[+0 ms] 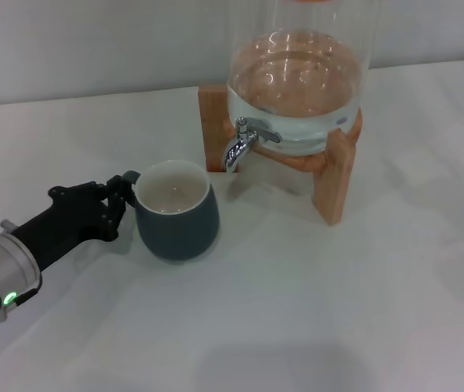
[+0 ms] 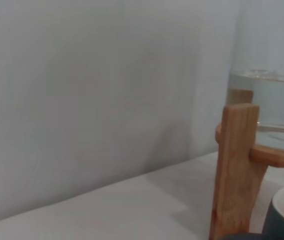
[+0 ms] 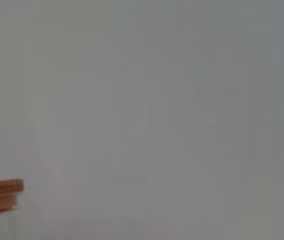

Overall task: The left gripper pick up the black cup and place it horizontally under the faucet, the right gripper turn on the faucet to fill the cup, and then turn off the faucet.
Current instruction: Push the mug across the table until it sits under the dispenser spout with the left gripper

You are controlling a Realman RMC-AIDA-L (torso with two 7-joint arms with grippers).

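On the white tabletop [image 1: 314, 310], the black cup [image 1: 176, 212] is standing upright at seven o'clock from the faucet [image 1: 242, 143] — the left pincer [image 1: 119, 196] is sitting at its nine o'clock, fingers closing around the handle.

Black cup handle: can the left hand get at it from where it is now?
Probably yes. The left hand sits right beside the black cup at its handle side, on open table, with nothing between them.
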